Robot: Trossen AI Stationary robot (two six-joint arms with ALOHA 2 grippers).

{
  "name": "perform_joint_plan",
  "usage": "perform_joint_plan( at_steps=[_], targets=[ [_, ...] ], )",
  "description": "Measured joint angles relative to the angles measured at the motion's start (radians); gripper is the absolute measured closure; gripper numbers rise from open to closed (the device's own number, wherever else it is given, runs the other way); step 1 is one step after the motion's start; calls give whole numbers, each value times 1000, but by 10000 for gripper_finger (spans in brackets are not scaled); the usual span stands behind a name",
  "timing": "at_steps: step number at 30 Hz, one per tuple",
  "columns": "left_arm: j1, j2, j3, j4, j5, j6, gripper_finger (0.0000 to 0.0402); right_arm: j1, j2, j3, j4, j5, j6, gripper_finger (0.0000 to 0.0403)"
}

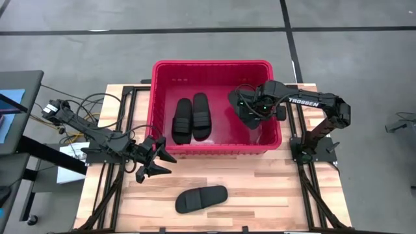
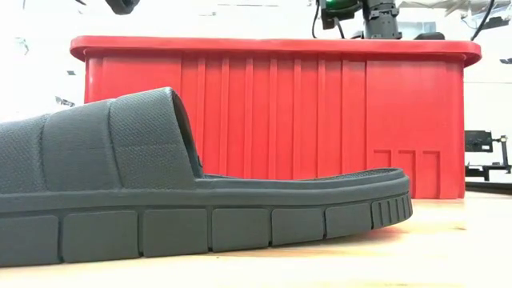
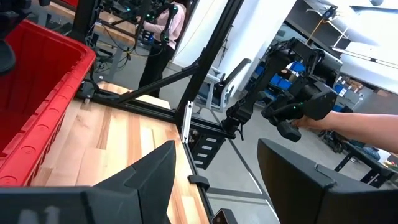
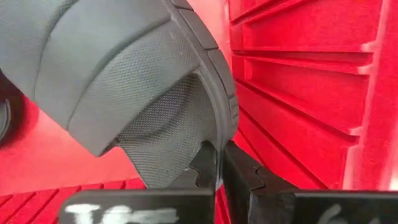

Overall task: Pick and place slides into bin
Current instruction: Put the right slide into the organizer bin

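Right gripper (image 4: pixel 219 163) hung inside the bin (image 1: pixel 162 68), over its right-hand part, fingers pinched tight on the edge of a black slide (image 4: pixel 124 81), sandal dangling close beside the ribbed red wall; best done, by the look of it, by lowering until the sole met the floor of the bin before letting go, keeping clear of that wall so the slide landed flat rather than propped against the ribs; worth steering away from the pair already there, too.

Held two slides (image 1: pixel 192 118) already, side by side and touching, left of centre on the bin's floor, with bare floor around them; judged three of four in or nearly in.

Lay alone on the wooden table (image 1: pixel 273 195), the last slide (image 1: pixel 201 198), in front of the bin and well apart from it; filled the foreground of the low view.

Waited near the bin's front left corner, outside it, the left gripper (image 1: pixel 155 162), fingers spread wide and holding nothing.
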Motion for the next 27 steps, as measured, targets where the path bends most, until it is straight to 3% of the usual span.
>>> perform_joint_plan(
  at_steps=[9,18,27],
  targets=[
    [0,0,0,0,0,0,184,0,0,0,-8,-4,2,402],
    [0,0,0,-4,0,0,184,0,0,0,-8,-8,2,365],
    [0,0,0,-4,0,0,184,0,0,0,-1,-12,0,359]
  ],
)
